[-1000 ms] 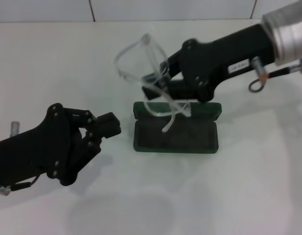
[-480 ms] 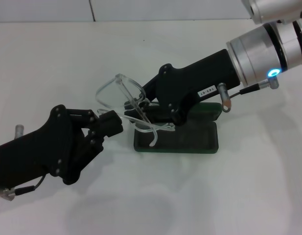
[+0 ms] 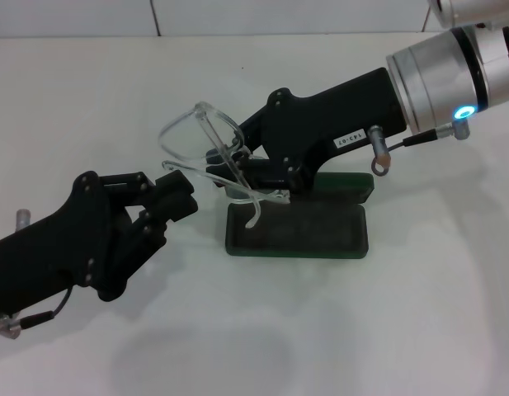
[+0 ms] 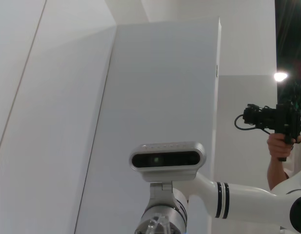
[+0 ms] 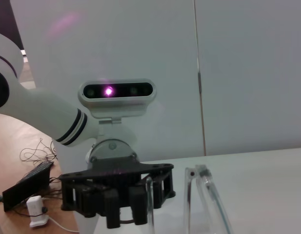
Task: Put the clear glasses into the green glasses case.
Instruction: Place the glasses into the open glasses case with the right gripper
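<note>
In the head view my right gripper [image 3: 228, 167] is shut on the clear glasses [image 3: 193, 136] and holds them in the air, just left of and above the green glasses case [image 3: 297, 232]. The case lies open on the white table, its lid [image 3: 353, 185] partly hidden behind my right arm. The glasses' thin arms hang down toward the case's left end. My left gripper [image 3: 179, 195] is nearly shut, close beside the glasses' left side. The right wrist view shows the clear arms [image 5: 205, 197] with the left gripper [image 5: 122, 201] behind them.
The white table [image 3: 386, 322] reaches to a white wall at the back. The left wrist view shows only my right wrist camera [image 4: 167, 159] and a person holding a camera [image 4: 279, 119] off to one side.
My right gripper has carried the glasses left and down, from above the case's lid toward my left gripper. The left gripper has drawn back slightly to the left.
</note>
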